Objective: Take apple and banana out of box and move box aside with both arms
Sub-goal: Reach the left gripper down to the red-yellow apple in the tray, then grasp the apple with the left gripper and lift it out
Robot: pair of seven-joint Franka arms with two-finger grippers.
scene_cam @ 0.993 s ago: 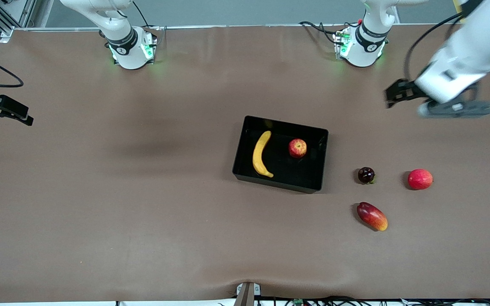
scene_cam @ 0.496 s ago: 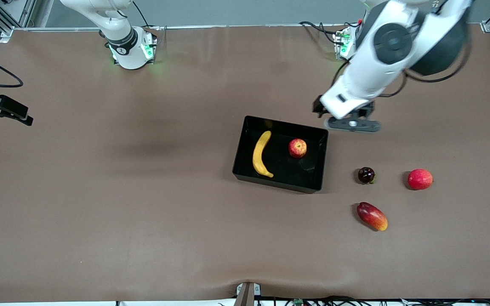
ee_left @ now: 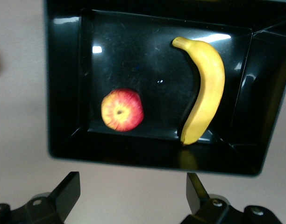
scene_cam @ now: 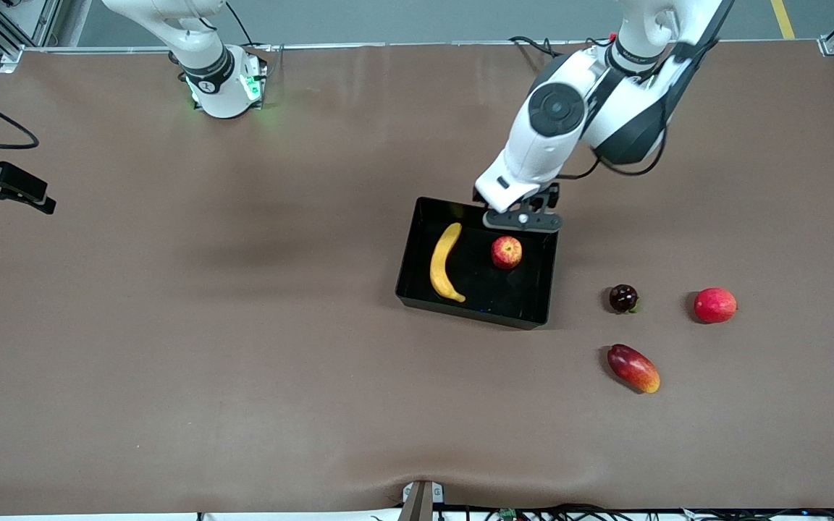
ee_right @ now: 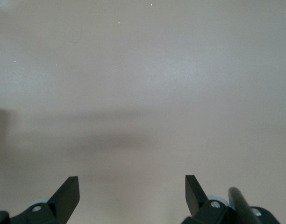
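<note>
- Brown matting covers the worktop [scene_cam: 171, 362], with both arm bases standing along its edge farthest from the front camera.
- The box [scene_cam: 406, 278], a glossy black bin with low upright walls, sits near the middle of the worktop; inside it lie the banana [scene_cam: 444, 262] toward the right arm's end and the apple [scene_cam: 506, 252] toward the left arm's end, apart from each other.
- The left end effector [scene_cam: 523, 219] hovers over the box wall farthest from the front camera, just beside the apple; its fingers stand wide apart and hold nothing, and the left wrist view shows the apple [ee_left: 122, 110] and banana [ee_left: 202, 89] below it.
- The right end effector [scene_cam: 15, 189] waits over bare worktop at the right arm's end, well apart from the box, fingers spread and empty.
- Outside the box, toward the left arm's end, lie a dark round fruit [scene_cam: 623, 298], a pink-red round fruit [scene_cam: 714, 305] and a mango [scene_cam: 633, 368].
- The apple looks firm, smooth and light; being round it could roll or slip, so a grip across its widest part seems best.
- The banana is likely softer and bruises easily; taking it across the middle of its curve with gentle pressure seems sensible.
- The box appears stiff, light and slick; pinching the thin walls at two ends, one arm each, should keep it level.
</note>
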